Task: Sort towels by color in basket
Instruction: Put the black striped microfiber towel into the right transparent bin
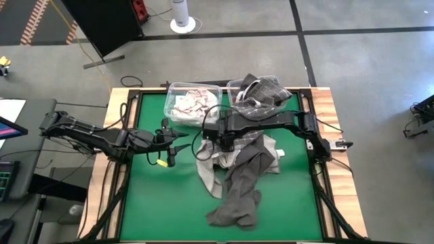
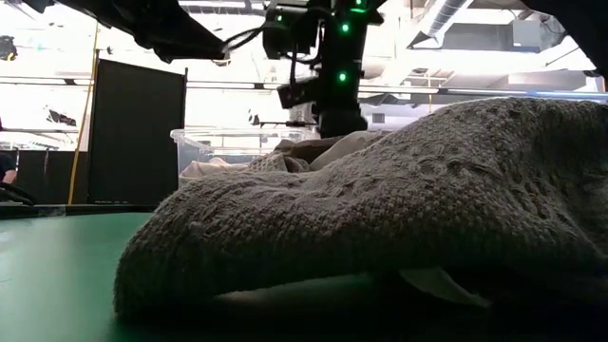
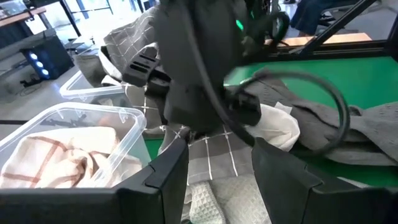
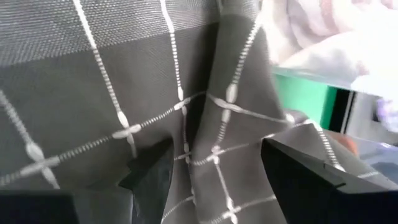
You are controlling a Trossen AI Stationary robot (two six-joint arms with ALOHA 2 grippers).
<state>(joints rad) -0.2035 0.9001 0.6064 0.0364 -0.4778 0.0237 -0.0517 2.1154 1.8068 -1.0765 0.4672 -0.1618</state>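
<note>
A heap of towels lies mid-table: a dark grey one (image 1: 239,193), a light grey one (image 1: 206,173), a white one (image 1: 272,154) and a grey-and-white checked one (image 1: 248,138) on top. No orange towel shows. My right gripper (image 1: 224,144) points down into the heap, open, its fingers on either side of a raised fold of the checked towel (image 4: 211,106). My left gripper (image 1: 178,145) hovers open just left of the heap, holding nothing, and faces the right gripper (image 3: 199,93). My right gripper (image 4: 217,177) comes from above with open fingers straddling a fold (image 4: 214,143) of the checked towel. The cloth lies right at the fingertips (image 4: 152,165). Whether they touch it, I cannot tell.
Two clear plastic bins stand at the far edge. The left bin (image 1: 171,91) holds white towels with reddish stripes (image 3: 56,158). The right bin (image 1: 234,87) holds checked grey cloth that spills over its rim. Green table lies bare left of the heap and near the front.
</note>
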